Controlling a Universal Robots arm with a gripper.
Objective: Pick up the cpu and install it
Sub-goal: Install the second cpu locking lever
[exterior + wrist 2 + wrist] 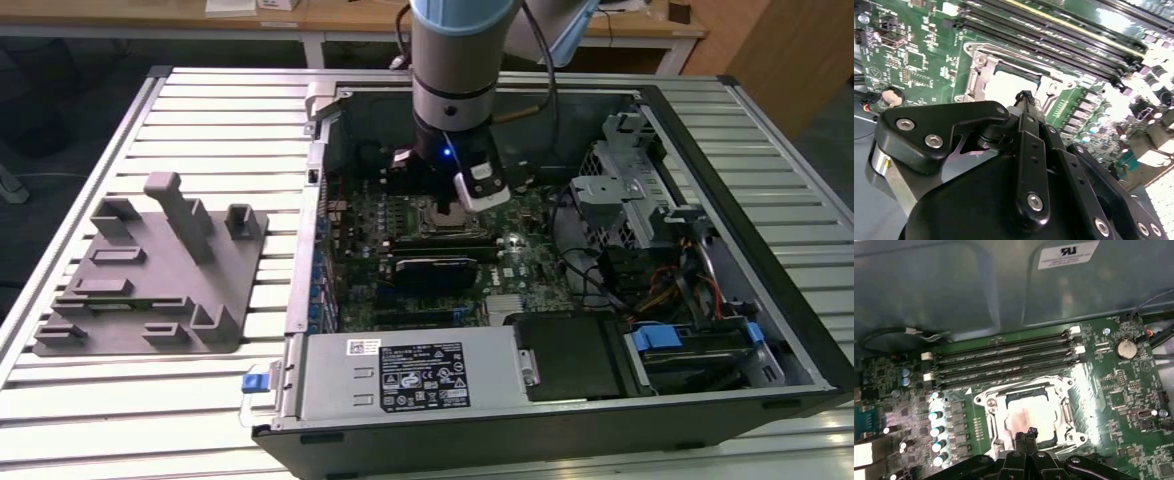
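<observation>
Wooden desks line the back of the room, and in front of them a slatted metal counter point(160, 110) carries the work. Largest on it is an open computer case point(787, 330), lying on its side towards the exterior view's right, with its green motherboard point(354, 250) exposed and a silver power supply point(414, 375) along its near edge. On the exterior view's left, well apart from the case, sits a grey fixture point(147, 270) with upright posts.

The robot arm point(461, 50) reaches straight down into the case, over the middle of the motherboard. Its end effector point(1026, 432) hangs just above the metal socket frame point(989, 402), with the black fingers drawn close together into a narrow tip; whether that tip touches anything I cannot tell. Four dark memory slots point(1004, 357) run beside the socket, and a round coin battery point(1125, 347) lies near the board's edge.

The cpu point(1031, 412) lies flat inside the socket frame, its pale silvery top showing in both wrist views point(1009, 85), directly beneath the fingertips point(1025, 96) and partly hidden by them.
</observation>
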